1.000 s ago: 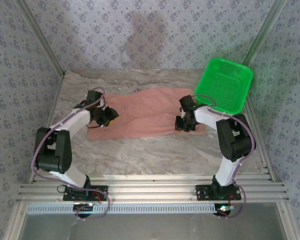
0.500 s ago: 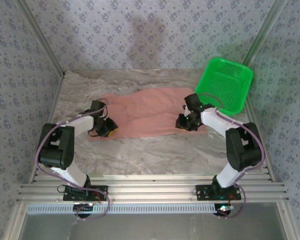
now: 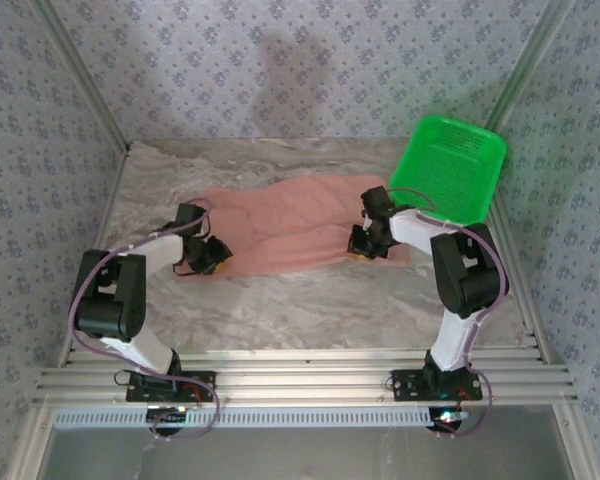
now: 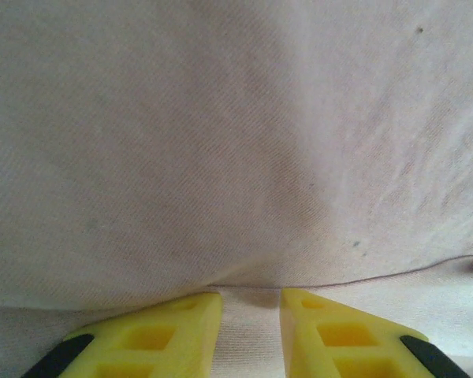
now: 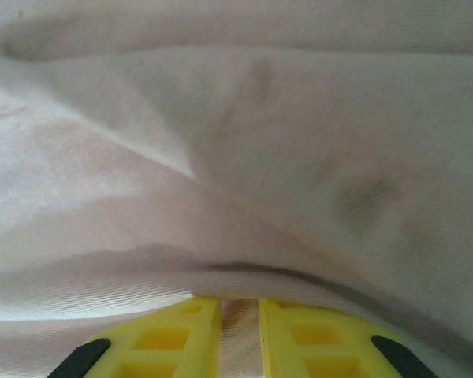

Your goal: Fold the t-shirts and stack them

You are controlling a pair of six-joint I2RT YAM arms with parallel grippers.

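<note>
Left gripper [image 4: 251, 303] has its yellow plastic wedge fingers [image 4: 165, 339] drawn close, with a strip of the t-shirt [image 4: 236, 157] showing in the narrow gap. In the left wrist view the fine-woven cloth rises just beyond the tips, with a thin hem line running across. Right gripper [image 5: 240, 303] is slightly narrower but still part open at the same t-shirt [image 5: 260, 157], and a soft rolled fold bulges over its fingers [image 5: 173, 331].

From above, ribbed aluminium rails [image 3: 300, 380] run along the near edge of the tabletop [image 3: 300, 300], a pale, marbled, slightly crinkled surface. The left arm [image 3: 140, 250] bends its elbow out toward the left edge, and its white forearm reaches inward, low, to the shirt's near left corner. The right arm [image 3: 460, 280] rises from its base, folds at a black elbow and angles its forearm left, down to the shirt's right end.

Dusty salmon-pink and limp, the t-shirt [image 3: 280, 225] lies stretched across the middle of the tabletop between the two grippers. At the far right corner a bright green perforated plastic basket [image 3: 448, 170] leans tilted.
</note>
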